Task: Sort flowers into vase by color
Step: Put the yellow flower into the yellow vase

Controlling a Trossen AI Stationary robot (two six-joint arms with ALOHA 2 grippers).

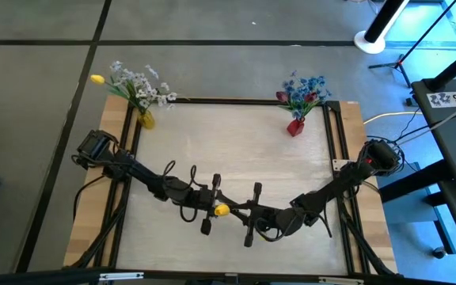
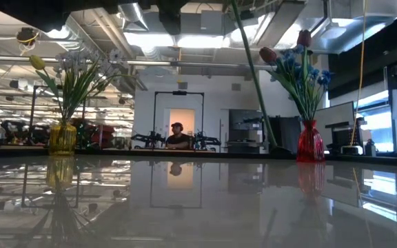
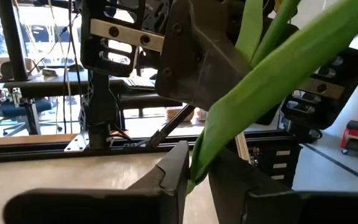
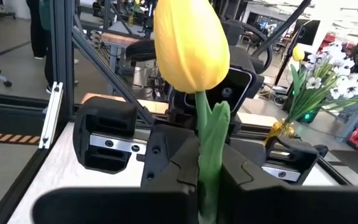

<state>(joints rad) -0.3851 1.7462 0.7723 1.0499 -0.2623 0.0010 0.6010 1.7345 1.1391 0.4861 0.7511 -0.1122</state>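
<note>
In the yellow vase (image 1: 146, 120), white sprays (image 1: 139, 84).

Grey floor (image 1: 46, 63), lit ceiling (image 2: 185, 38) — doorway (image 2: 179, 120)

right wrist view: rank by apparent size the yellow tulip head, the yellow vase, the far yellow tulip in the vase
1. yellow tulip head, largest, though it sits right at the camera
2. yellow vase
3. far yellow tulip, smallest; close to the vase in size
</note>
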